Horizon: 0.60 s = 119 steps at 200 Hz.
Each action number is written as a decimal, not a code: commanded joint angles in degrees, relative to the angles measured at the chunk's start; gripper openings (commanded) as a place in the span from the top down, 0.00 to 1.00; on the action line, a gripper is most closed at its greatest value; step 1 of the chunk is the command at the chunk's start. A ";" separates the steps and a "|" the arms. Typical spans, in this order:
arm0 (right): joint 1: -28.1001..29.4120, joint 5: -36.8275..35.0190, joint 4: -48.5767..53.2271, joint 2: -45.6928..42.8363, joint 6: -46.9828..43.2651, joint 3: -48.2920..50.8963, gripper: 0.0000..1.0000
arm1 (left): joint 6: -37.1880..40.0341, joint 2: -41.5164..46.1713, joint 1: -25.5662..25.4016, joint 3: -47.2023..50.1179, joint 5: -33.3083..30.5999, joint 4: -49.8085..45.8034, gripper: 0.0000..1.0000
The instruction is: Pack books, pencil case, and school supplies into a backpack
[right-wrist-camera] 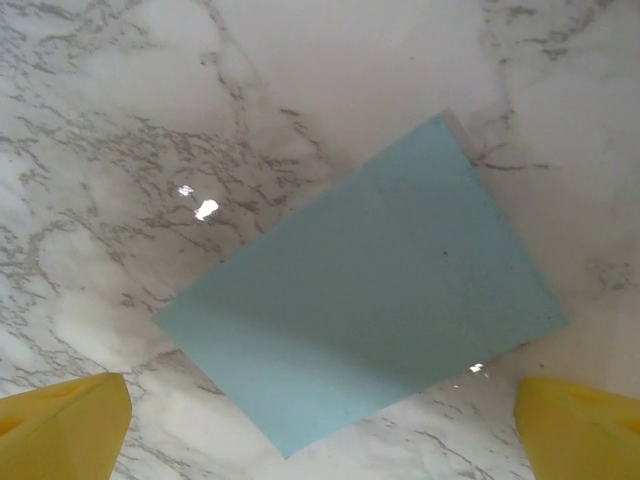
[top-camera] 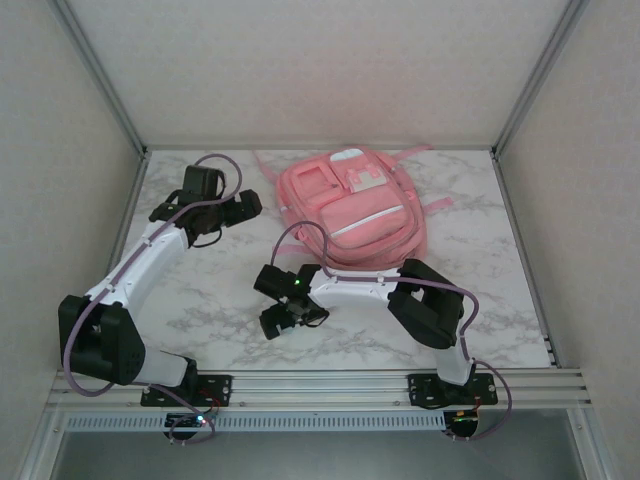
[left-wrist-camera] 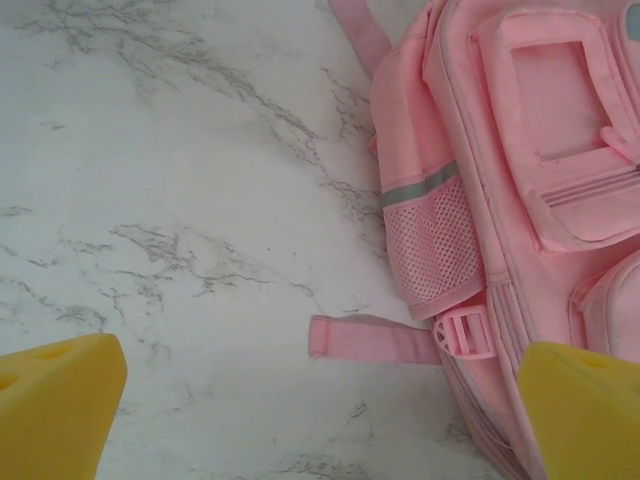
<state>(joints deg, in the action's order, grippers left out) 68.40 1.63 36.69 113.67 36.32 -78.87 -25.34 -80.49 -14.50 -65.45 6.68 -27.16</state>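
Your right pincer (right-wrist-camera: 320, 445), spread wide, hangs over the blue block (right-wrist-camera: 365, 290) lying flat on the counter (right-wrist-camera: 300, 80), six o'clock of the backpack (top-camera: 350, 205), likely to straddle it; left pincer (left-wrist-camera: 320, 410), spread, hovers at nine o'clock.

White marble-patterned tabletop (top-camera: 490, 260), aluminium frame rails (top-camera: 320, 385), pale enclosure walls (top-camera: 320, 60)

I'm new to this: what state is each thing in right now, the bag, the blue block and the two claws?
backpack, lying flat, front up, no opening visible.
light-blue block, flat on the table, untouched.
left gripper, open, empty.
right gripper, open, empty, above the block.
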 commanded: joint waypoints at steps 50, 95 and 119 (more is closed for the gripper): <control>0.70 0.40 3.65 7.18 -4.66 -11.88 0.01 | -0.59 2.05 1.23 0.87 -0.16 1.76 0.00; 3.12 -14.15 11.35 7.16 -3.13 -11.59 0.01 | -0.34 2.52 1.85 1.31 -0.26 1.72 0.00; 3.49 -19.33 16.04 8.43 -0.95 -12.80 0.01 | -0.63 2.14 2.07 1.13 -0.11 2.17 0.00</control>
<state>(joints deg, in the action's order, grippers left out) 70.85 -8.34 44.84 121.19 33.06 -90.87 -25.36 -79.77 -13.10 -64.90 6.72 -25.65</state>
